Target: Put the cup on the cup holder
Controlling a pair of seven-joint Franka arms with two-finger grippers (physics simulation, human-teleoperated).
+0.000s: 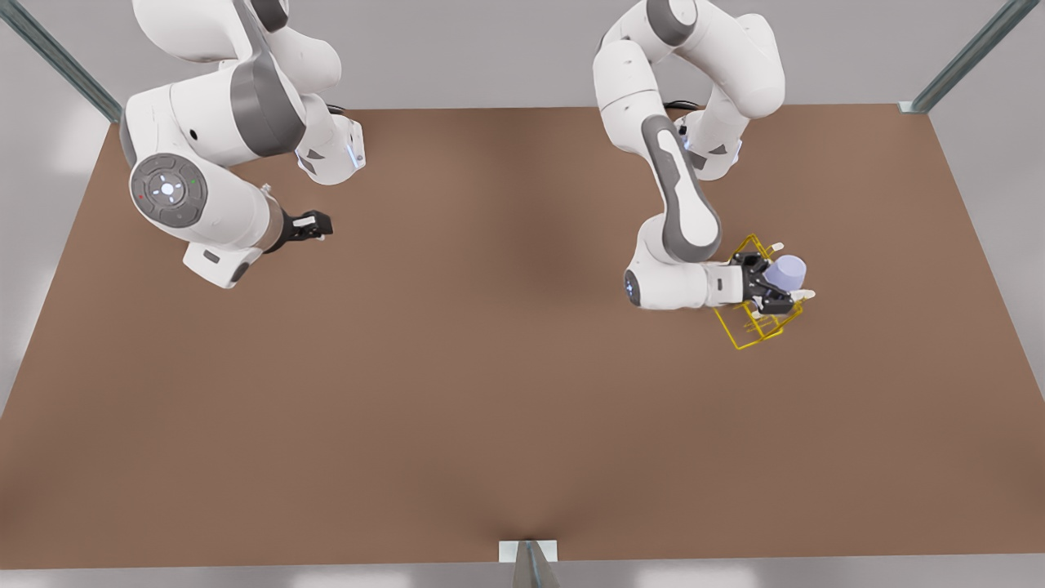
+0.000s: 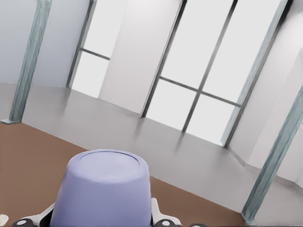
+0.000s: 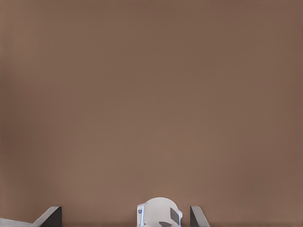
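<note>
The lavender-blue cup (image 1: 789,269) is held upside down in my left gripper (image 1: 775,282), which is shut on it at the front view's right. It hangs just above the yellow wire cup holder (image 1: 753,331), over its white-capped prongs; whether it touches a prong I cannot tell. In the left wrist view the cup (image 2: 102,187) sits between the white pads (image 2: 156,213), its narrow closed end pointing up. My right gripper (image 1: 314,224) waits open above the table at the front view's left, nothing between its fingers (image 3: 51,215).
The brown table (image 1: 457,392) stretches wide between the two arms. Metal frame posts stand at the far corners (image 1: 914,104) and at the middle of the near edge (image 1: 529,562). The left arm's elbow (image 1: 682,212) reaches over the table beside the rack.
</note>
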